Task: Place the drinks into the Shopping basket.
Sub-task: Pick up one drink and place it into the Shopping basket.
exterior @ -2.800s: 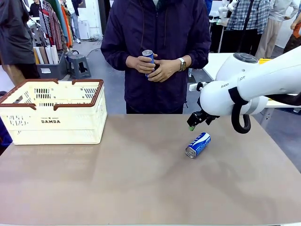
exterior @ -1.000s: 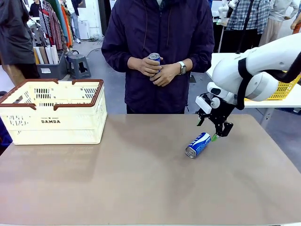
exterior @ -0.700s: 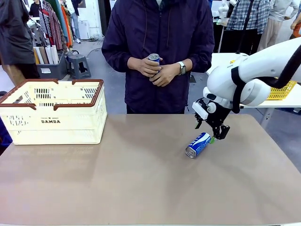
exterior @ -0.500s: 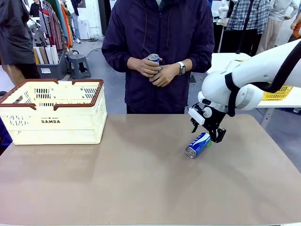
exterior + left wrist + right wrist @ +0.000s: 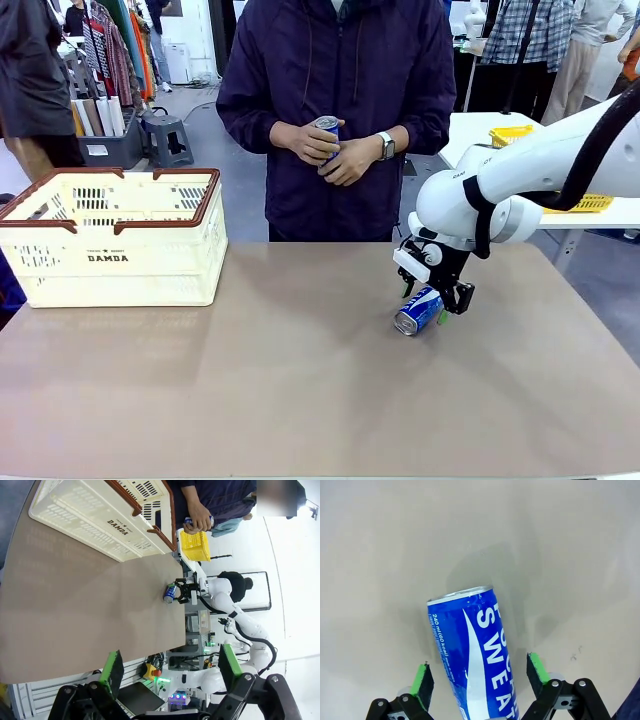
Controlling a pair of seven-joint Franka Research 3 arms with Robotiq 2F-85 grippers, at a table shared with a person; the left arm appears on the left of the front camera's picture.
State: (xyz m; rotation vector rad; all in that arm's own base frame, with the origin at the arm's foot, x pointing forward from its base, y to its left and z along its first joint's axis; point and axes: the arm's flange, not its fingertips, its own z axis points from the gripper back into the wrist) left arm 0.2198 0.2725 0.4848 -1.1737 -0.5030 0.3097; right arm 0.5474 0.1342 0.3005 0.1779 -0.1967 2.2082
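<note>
Right end effector (image 5: pixel 479 676) straddles the blue-and-white aluminium drink can (image 5: pixel 470 645) lying on the brown worktop (image 5: pixel 250 380), jaws wide, gripping nothing; slick, probably dentable walls, so pinch mid-body, gently.

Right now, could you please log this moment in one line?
right gripper: open, astride lying blue-and-white can | left gripper: open | Shopping basket: at far left | person's hand: holds second can

Robotics lab, robot arm (image 5: pixel 530 170) at table (image 5: pixel 250 390), clothes rack (image 5: pixel 112 45), bystanders (image 5: pixel 30 80)

Tan table (image 5: pixel 250 400), yellow mesh basket (image 5: pixel 512 134), grey stool (image 5: pixel 168 138) beyond.
</note>
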